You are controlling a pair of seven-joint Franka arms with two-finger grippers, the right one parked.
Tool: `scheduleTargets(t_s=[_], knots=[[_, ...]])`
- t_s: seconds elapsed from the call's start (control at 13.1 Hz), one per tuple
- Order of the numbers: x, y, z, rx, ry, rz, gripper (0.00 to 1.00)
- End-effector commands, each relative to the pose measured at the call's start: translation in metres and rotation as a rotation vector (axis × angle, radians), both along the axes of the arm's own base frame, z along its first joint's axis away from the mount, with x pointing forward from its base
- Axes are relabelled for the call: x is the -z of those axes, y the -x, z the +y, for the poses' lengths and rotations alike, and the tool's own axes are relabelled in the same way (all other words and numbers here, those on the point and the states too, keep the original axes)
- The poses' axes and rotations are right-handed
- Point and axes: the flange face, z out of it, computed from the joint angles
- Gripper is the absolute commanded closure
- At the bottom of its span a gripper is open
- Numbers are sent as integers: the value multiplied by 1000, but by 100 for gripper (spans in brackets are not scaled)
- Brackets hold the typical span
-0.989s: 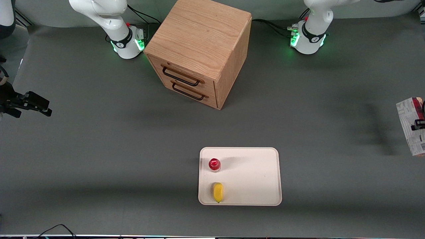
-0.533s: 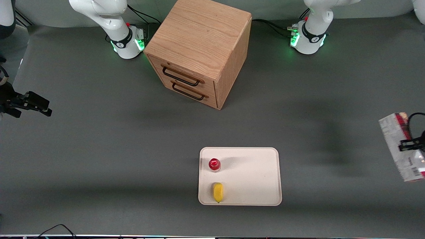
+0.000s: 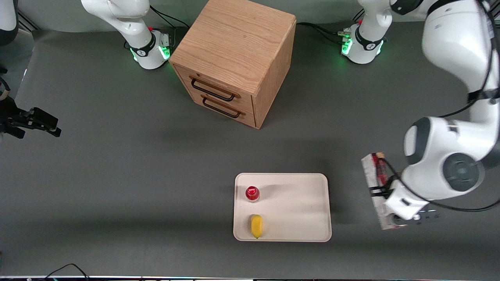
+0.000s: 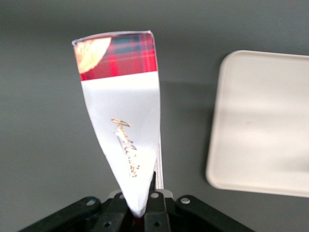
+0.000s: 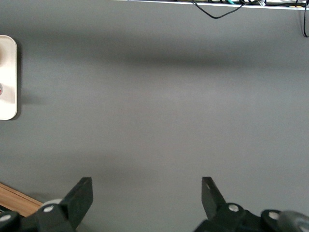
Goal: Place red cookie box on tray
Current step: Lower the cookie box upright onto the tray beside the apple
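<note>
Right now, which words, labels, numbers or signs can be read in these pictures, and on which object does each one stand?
Gold cursive script on the white face of the red cookie box, held in the end effector beside the tray: too slanted to read.
Dense print on the box's white-grey side in the front view: too small to read.
Tray, wooden drawer cabinet, red-capped bottle: no text visible.
</note>
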Motion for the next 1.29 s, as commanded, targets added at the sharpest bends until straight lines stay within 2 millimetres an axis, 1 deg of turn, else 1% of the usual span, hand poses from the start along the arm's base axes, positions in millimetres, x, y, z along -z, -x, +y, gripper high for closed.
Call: scheduleTargets(t_s=[0.0,0.08,0.15,0.3,0.38,0.46,0.53,0.68,0.84,0.99,1.07,1.14,1.22], knots=[[24,-12,-57,21,0,-49,100],[36,-12,-73,41,7,-63,100],[52,-10,-92,66,12,-71,100],[81,-8,-117,69,27,-101,100],[98,-9,-124,62,23,-109,100],[110,-10,-132,76,5,-123,100],[119,-12,-134,55,-1,-126,100],[130,-12,-140,53,-5,-127,100],[136,-12,-140,49,-2,-143,100],[139,-12,-140,48,-6,-142,100],[139,-12,-140,49,-5,-143,86],[142,-12,-140,47,-6,-140,66],[142,-12,-140,47,-6,-140,57]])
